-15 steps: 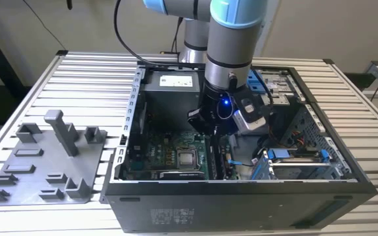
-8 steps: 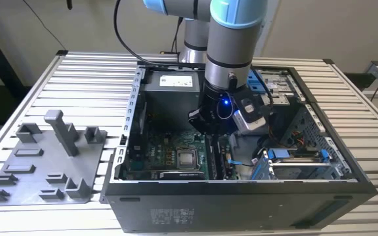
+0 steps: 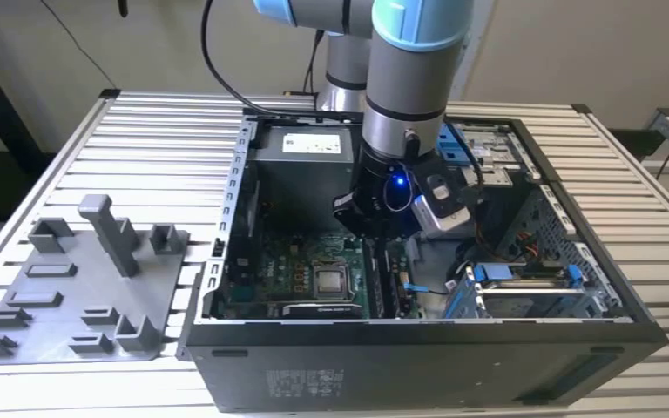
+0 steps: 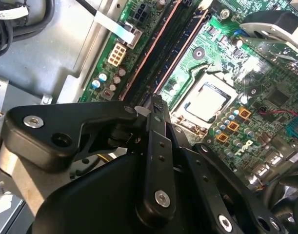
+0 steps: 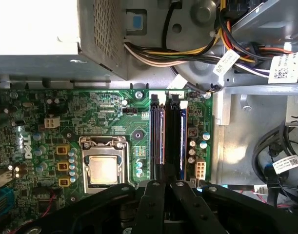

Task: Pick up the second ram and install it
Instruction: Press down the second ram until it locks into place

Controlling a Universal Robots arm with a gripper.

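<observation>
A thin dark-blue ram stick [image 5: 182, 141] stands seated on edge in the memory slot farthest from the square silver chip [image 5: 102, 169]; its blue edge shows along the black slot. The slot [image 5: 158, 141] beside it has a brown-orange rim, and I cannot tell what it holds. My gripper [image 5: 167, 185] is down inside the open computer case [image 3: 233, 261], its black fingers [image 4: 156, 146] drawn together and shut, with the tips [image 4: 157, 103] just over one end of the two slots. Nothing shows between them. Whether they touch the stick is hidden.
The green motherboard [image 3: 293, 283] lies on the case floor. A grey power supply [image 3: 306, 148] and bundled cables [image 5: 188, 48] crowd one end, and a drive cage [image 3: 521, 292] stands at the exterior view's right. A grey tray with upright posts [image 3: 79, 296] sits on the slatted table at the left.
</observation>
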